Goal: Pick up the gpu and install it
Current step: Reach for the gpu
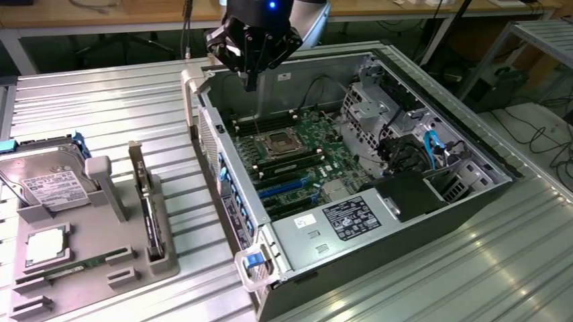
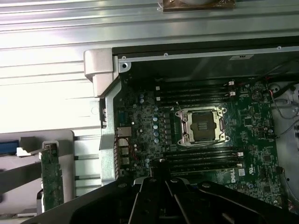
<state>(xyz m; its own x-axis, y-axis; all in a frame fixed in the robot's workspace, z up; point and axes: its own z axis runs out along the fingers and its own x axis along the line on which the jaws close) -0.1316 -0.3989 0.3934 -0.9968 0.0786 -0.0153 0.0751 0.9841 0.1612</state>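
Exterior view: your gripper [image 1: 251, 82] hangs over the open computer case [image 1: 296, 231], fingers pinched together on nothing. The gpu [image 1: 150, 215] stands on edge in the grey holder [image 1: 166, 265], well apart toward the exterior view's left, likely slotted upright so its top edge offers you a grip.

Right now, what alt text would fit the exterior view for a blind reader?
A black robot gripper, shut and empty, hangs over an open silver computer case; the thin flat gpu stands edge-on in a grey holder beside it.

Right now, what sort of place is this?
Probably a lab bench for PC assembly: open computer case on a ribbed metal table, parts tray holding a hard drive beside it.
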